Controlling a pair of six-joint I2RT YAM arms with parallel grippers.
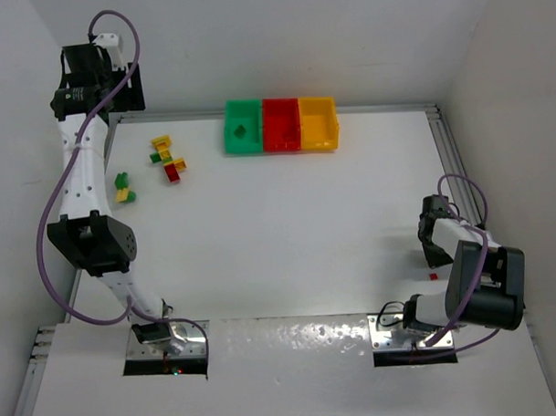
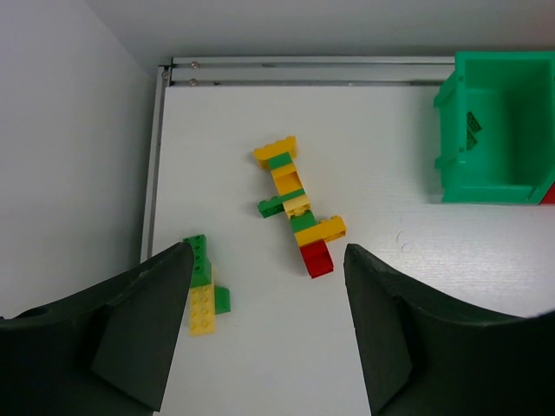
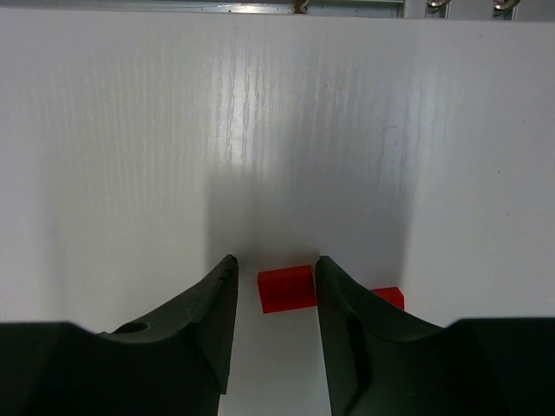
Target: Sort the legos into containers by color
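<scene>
Right claw (image 3: 276, 260) stands narrow, left claw (image 2: 267, 251) gapes wide and empty. I see the green bin (image 1: 243, 147), red bin (image 1: 281, 146) and yellow bin (image 1: 319, 144) in a row at top centre. At upper left lie mixed bricks (image 1: 167, 157); one red brick (image 3: 286, 289) sits between the right claw's fingers, a gap on its left.

Three containers (image 1: 282, 146) sit side by side at the far edge of the bench (image 1: 306, 225). Toward the far left corner lies a lego cluster (image 1: 167, 157), with a lego group (image 1: 123, 187) nearer, by the left edge. Near the right edge, one brick (image 3: 286, 288) sits between the right gripper (image 3: 275, 264) fingers, a second brick (image 3: 388, 296) just outside them.
</scene>
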